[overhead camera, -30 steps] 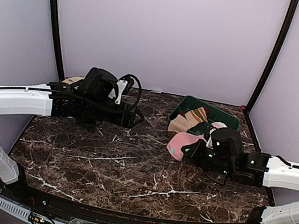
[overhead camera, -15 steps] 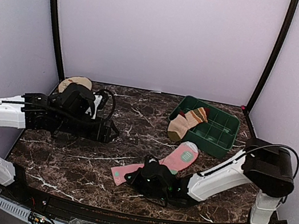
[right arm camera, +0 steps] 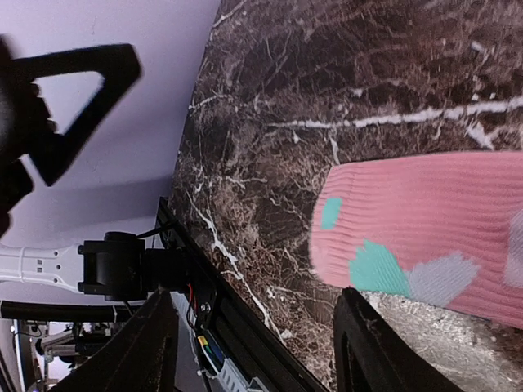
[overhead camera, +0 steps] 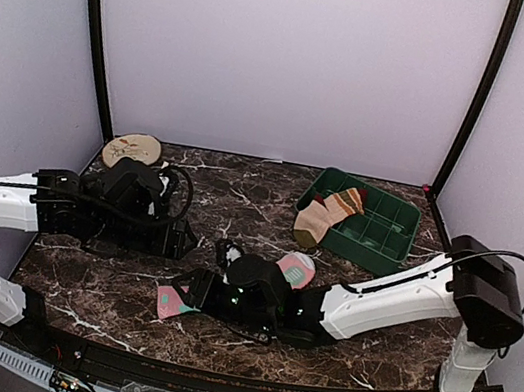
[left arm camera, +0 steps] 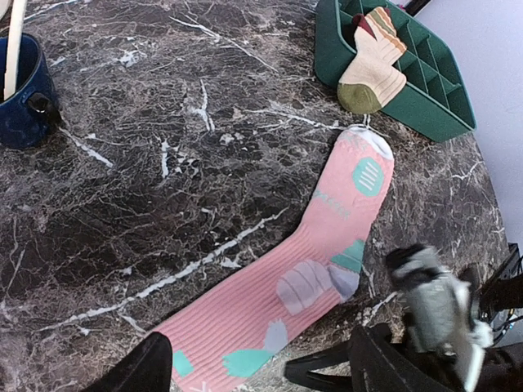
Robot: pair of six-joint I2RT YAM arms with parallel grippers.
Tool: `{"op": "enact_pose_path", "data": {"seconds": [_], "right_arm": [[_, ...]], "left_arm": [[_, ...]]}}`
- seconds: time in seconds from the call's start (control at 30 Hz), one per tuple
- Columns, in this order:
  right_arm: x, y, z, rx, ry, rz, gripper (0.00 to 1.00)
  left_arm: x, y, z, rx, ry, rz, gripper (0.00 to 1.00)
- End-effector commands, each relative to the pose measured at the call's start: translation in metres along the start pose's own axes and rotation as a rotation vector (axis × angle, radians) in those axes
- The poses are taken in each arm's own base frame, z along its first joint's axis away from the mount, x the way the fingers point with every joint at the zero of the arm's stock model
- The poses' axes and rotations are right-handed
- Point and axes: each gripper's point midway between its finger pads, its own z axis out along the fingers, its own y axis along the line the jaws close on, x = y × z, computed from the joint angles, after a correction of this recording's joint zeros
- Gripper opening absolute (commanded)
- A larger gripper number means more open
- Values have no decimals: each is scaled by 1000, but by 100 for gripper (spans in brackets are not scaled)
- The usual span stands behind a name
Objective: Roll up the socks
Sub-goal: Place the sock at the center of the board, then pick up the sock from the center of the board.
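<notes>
The pink sock (left arm camera: 319, 253) lies flat and stretched out on the marble, its mint-patched cuff end (overhead camera: 169, 302) near the front and its toe (overhead camera: 295, 268) farther back. In the top view my right arm covers its middle. My right gripper (right arm camera: 261, 351) hovers open at the cuff end (right arm camera: 409, 237), nothing between its fingers. My left gripper (left arm camera: 261, 376) is open above the sock's leg, holding nothing. The tan striped sock (overhead camera: 324, 217) hangs over the near edge of the green tray (overhead camera: 386, 240).
A blue mug (left arm camera: 20, 102) with a white stick in it stands on the left of the table. A tan patterned disc (overhead camera: 133, 147) lies at the back left corner. The right arm (overhead camera: 376, 297) stretches low across the table's front right.
My right gripper dragged the pink sock from beside the tray to the table's middle front, laid it out and opened off it. My left arm drew nearer and lower.
</notes>
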Motion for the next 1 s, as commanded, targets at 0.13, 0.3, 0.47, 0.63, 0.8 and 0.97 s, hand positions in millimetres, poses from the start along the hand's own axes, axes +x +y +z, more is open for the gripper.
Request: {"op": "enact_pose_path", "data": {"seconds": [0.13, 0.3, 0.47, 0.63, 0.8, 0.97], "right_arm": [[-12, -23, -36, 177, 100, -246, 64], [-27, -45, -66, 263, 53, -315, 64], [-67, -79, -112, 368, -80, -324, 64], [-88, -107, -142, 454, -138, -346, 65], [-104, -131, -159, 515, -193, -357, 66], [-119, -150, -170, 570, -237, -344, 69]], "left_arm": [[7, 10, 21, -76, 6, -53, 77], [22, 8, 43, -82, 56, -88, 77], [44, 12, 59, -119, 105, -109, 76], [64, 22, 65, -147, 144, -137, 73], [83, 32, 64, -169, 172, -158, 67], [97, 37, 60, -160, 193, -184, 66]]}}
